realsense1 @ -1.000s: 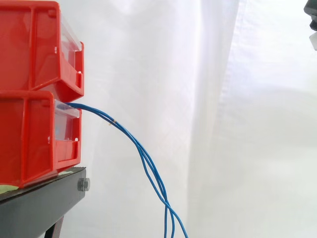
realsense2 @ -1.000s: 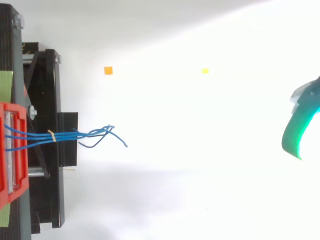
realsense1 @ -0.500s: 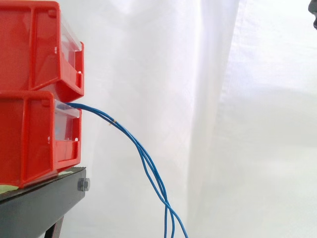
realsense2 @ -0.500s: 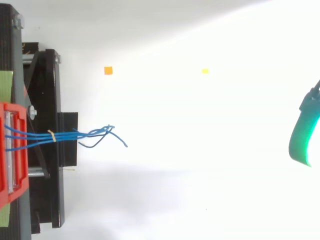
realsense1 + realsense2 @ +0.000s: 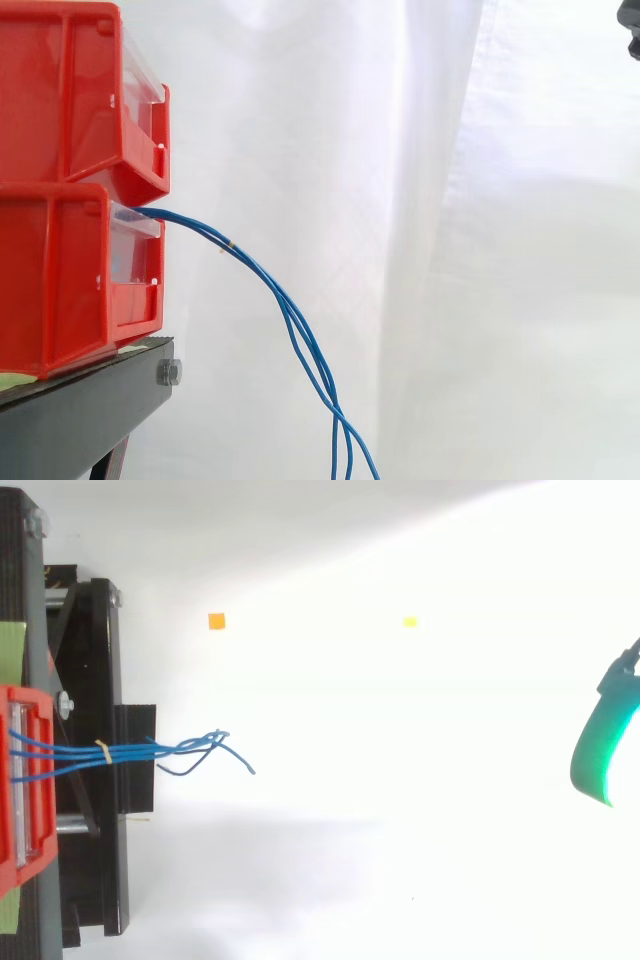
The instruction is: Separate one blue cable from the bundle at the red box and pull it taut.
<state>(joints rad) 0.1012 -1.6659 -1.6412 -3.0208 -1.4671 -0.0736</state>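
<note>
A bundle of thin blue cables [image 5: 290,320] comes out of the lower red bin [image 5: 60,280] and droops down past the bottom edge in the side view. A small yellowish band [image 5: 102,750] ties the bundle near the bin. From above, the loose cable ends [image 5: 215,745] fan out just past the black stand [image 5: 90,680]. My hand [image 5: 600,752] glows green at the far right edge of the top view, far from the cables and touching nothing. A dark piece of my hand [image 5: 633,40] sits at the top right corner of the side view.
A second red bin [image 5: 70,90] is stacked on the lower one, both on the black stand [image 5: 90,410]. An orange marker [image 5: 216,621] and a yellow marker [image 5: 409,622] lie on the white floor. A white curtain hangs behind.
The hand's green part has shifted a little downward along the right edge in the top view, and less of it shows in the side view. The cables have not moved.
</note>
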